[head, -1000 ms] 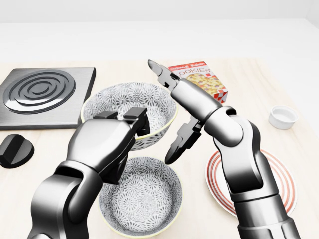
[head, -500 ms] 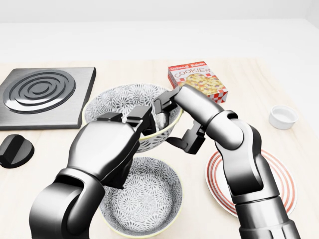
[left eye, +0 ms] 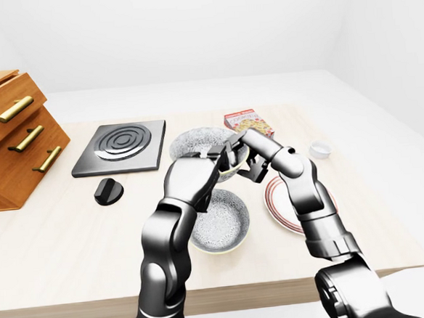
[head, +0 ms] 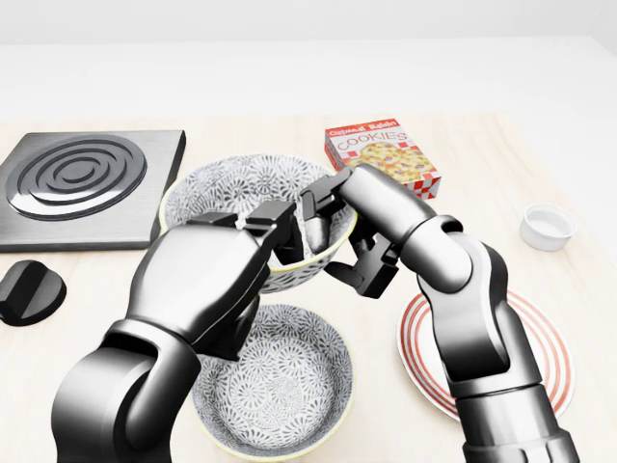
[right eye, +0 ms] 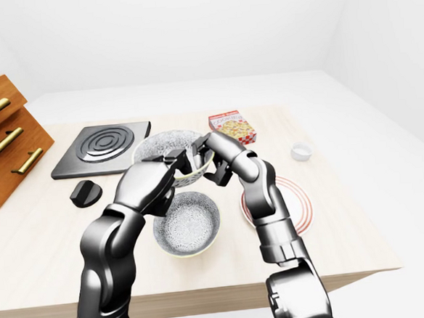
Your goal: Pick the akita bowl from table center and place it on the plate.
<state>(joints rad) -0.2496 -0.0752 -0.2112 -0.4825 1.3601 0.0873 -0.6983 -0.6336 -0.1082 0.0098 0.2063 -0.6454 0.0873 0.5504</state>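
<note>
Looking over both arms in the head view, I have my right hand (head: 349, 236) pinched on the near rim of the akita bowl (head: 236, 188), one finger inside and the others against its outer wall. My left hand (head: 217, 275) curls its fingers against the same rim, though I cannot tell whether they grip. The bowl is in the air above the table, up and left of the plate (head: 545, 362) and apart from it.
</note>
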